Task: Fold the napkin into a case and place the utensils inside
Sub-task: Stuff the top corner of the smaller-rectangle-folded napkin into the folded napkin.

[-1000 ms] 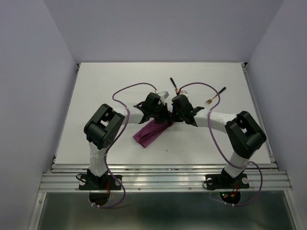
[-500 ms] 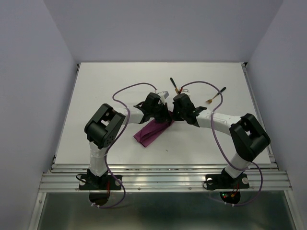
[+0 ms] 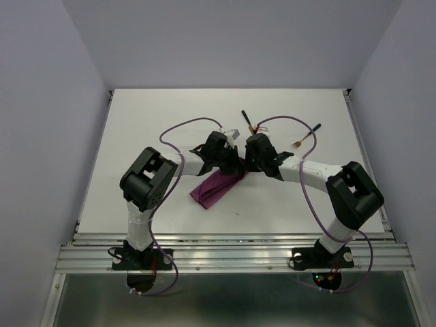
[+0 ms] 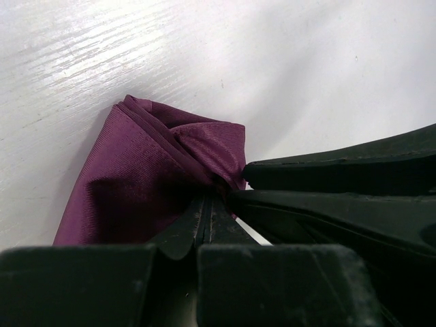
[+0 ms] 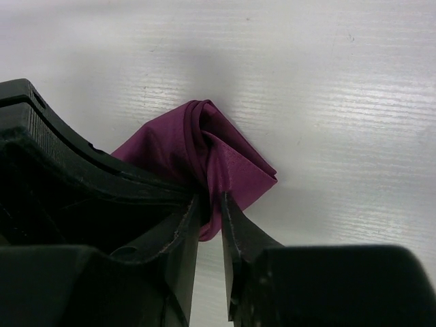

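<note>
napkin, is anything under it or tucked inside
White table shows around the napkin, and both utensils lie apart from it, farther back. Its bunched folds hide whatever is inside or underneath.

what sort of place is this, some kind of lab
Probably a robot test cell in a lab: a white table boxed in by plain walls, two arms bolted to an aluminium rail, and a purple napkin and two utensils laid out.

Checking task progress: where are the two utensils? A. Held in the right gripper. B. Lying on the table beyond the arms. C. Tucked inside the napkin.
B: one utensil and the other utensil lie on the table, apart from the napkin.
</note>
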Motion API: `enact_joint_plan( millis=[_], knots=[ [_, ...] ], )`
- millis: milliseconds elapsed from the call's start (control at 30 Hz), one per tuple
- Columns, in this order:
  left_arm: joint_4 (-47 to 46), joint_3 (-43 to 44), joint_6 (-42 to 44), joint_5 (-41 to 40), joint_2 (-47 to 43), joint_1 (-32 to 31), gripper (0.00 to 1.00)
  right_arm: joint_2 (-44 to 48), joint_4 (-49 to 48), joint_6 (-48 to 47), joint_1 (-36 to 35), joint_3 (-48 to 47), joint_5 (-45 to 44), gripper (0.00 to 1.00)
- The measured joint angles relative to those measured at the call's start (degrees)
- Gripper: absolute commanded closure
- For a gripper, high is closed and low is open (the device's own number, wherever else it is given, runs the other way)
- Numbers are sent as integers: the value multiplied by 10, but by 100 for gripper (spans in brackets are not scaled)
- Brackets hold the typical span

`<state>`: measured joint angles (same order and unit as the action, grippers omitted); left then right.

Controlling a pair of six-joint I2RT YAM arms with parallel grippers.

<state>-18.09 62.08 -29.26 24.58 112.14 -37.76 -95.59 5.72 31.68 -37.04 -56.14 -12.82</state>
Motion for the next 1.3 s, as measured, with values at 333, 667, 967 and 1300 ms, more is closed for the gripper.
enact_joint_plan(
  millis=[333, 667, 967, 1300],
  knots=[
    [-2, 0, -2, 3, 4, 1, 100, -16, -1, 0, 2, 0, 1, 76],
    [-5, 0, -3, 9, 5, 3, 100, -26, -1, 1, 3, 0, -2, 99],
    [-25, 0, -13, 22, 17, 4, 100, 4, -3, 1, 3, 5, 24, 99],
    [-27, 1, -17, 29, 19, 4, 100, 7, -4, 3, 3, 9, 48, 99]
  ],
)
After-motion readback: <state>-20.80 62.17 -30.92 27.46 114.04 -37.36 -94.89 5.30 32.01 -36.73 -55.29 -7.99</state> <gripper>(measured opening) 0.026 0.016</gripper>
